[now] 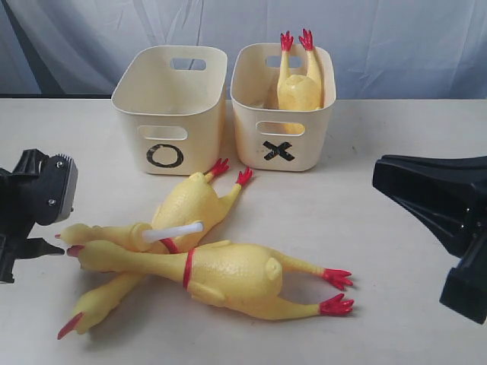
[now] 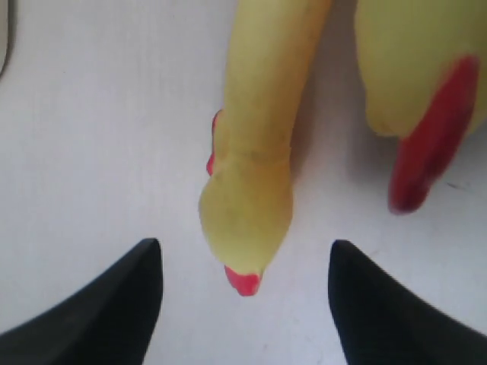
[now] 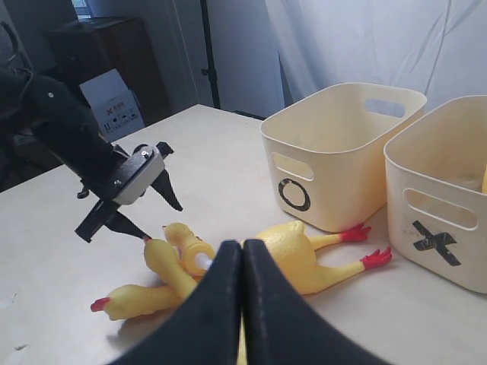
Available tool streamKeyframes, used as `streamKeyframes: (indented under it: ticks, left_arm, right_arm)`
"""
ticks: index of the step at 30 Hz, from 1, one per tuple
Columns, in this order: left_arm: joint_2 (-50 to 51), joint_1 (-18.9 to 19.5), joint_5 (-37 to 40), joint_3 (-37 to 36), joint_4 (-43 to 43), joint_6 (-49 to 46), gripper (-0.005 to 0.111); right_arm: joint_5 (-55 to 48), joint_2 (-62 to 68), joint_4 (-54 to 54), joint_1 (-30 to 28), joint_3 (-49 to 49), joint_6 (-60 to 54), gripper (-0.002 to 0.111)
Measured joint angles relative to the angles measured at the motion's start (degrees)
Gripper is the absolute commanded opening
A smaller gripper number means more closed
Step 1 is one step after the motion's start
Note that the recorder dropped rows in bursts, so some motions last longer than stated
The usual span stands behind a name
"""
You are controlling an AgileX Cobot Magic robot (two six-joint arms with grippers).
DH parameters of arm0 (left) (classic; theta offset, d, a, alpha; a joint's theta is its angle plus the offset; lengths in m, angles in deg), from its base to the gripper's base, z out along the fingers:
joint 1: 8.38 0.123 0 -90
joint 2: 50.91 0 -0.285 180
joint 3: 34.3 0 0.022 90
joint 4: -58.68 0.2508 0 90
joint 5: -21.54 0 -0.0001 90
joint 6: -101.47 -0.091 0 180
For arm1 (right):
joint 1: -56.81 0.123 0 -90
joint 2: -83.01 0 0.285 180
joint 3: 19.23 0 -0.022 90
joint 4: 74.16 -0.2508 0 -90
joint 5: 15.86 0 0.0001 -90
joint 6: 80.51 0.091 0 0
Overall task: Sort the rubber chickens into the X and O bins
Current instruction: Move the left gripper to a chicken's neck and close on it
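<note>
Left hand [image 2: 245,245]: open, jaws spread to either side of one chicken head [image 2: 247,209], not touching it.
Rubber chickens [image 1: 190,209] on the worktop [image 1: 396,319]: three by the heads I can count, crossed in one pile in front of the bins.
Front chicken [image 1: 228,277]: on its side, red feet pointing right.
O bin [image 1: 171,114]: one, on the left.
X bin [image 1: 283,129]: one, just beside it, holding a fourth chicken [image 1: 299,91] feet up.
Right hand [image 3: 242,255]: closed, holding nothing.
</note>
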Motion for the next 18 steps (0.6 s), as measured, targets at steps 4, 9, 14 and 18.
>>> streamKeyframes:
  ticks: [4,9,14,18]
  left_arm:
    - [1.82,-2.87,-3.31,0.0,-0.09,0.0,0.06]
    - [3.33,-4.23,-5.29,0.0,-0.14,0.0,0.06]
    - [5.44,-4.44,-6.53,0.04,-0.14,0.0,0.057]
    - [6.51,-4.44,-7.19,0.04,-0.14,0.0,0.044]
  right_arm:
    - [0.0,0.0,0.0,0.0,0.0,0.0,-0.001]
    - [0.0,0.0,0.0,0.0,0.0,0.0,-0.001]
    - [0.0,0.0,0.0,0.0,0.0,0.0,-0.001]
    - [0.0,0.0,0.0,0.0,0.0,0.0,-0.001]
